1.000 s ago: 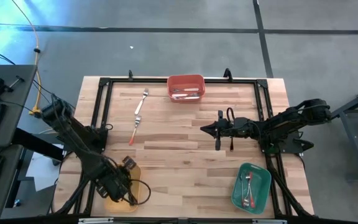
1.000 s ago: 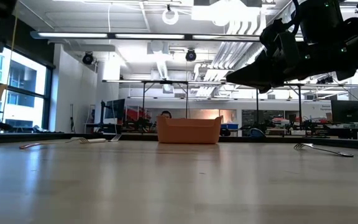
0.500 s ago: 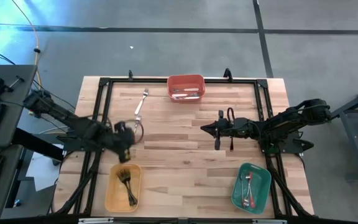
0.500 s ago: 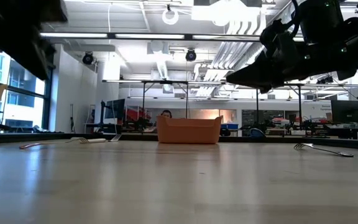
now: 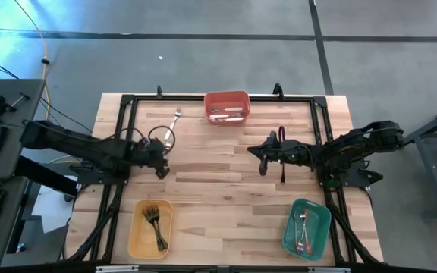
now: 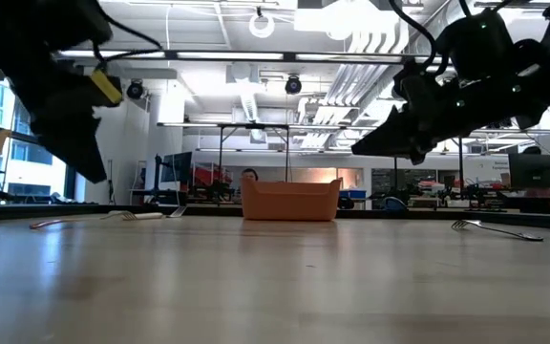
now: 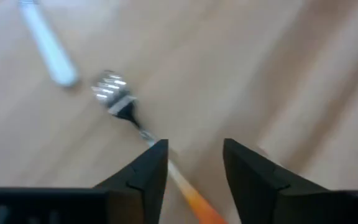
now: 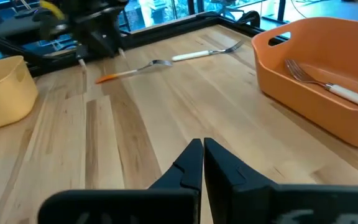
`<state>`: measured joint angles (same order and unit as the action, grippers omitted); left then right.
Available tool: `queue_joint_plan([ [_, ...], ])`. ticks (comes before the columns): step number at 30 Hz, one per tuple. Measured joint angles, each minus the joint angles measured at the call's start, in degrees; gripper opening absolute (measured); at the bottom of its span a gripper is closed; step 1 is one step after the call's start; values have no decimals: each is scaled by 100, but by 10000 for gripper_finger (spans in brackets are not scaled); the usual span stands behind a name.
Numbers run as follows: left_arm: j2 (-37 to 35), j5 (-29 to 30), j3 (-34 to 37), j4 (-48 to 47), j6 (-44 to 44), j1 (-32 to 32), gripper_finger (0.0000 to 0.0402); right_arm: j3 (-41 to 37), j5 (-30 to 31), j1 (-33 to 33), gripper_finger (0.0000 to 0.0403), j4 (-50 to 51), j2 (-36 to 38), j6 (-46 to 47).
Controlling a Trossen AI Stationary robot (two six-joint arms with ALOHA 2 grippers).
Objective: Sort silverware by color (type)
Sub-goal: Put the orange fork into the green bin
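Though slim-handled, shiny-headed fork (image 7: 120, 104)

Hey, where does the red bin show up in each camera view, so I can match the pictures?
High view: red bin at the middle of the table's far edge.
Low view: red bin in the picture's centre, at the far end.
Left wrist view: not in it.
Right wrist view: red bin at the picture's right side.
Shared landmark: the white-handled fork on the table, also in both wrist views.
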<state>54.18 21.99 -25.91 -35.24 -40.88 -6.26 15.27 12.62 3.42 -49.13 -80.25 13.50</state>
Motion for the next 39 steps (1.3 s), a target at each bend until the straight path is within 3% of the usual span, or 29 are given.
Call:
queue_joint_plan([
  [4, 274, 98, 2, 80, 129, 597, 168, 0, -2, 0, 0, 2, 0, -1],
  [9, 828, -258, 4, 519, 594, 1212, 172, 0, -2, -2, 0, 1, 0, -2],
  [19, 1867, -346, -3, 875, 1287, 1813, 166, 0, -13, -2, 0, 3, 0, -43],
  [23, 1968, -454, -2, 1220, 1550, 1829, 127, 0, -13, -7, 0, 3, 0, -42],
  [30, 1970, -893, 5, 1461, 2124, 1811, 13, 0, -13, -7, 0, 7, 0, -44],
  [34, 1919, -1280, 15, 2288, 2208, 1664, 12, 0, -22, -57, 0, 63, 0, -46],
  [39, 1894, -2085, 600, 5321, 2170, 1363, 5, 22, -38, -267, 0, 2, -12, -58],
])
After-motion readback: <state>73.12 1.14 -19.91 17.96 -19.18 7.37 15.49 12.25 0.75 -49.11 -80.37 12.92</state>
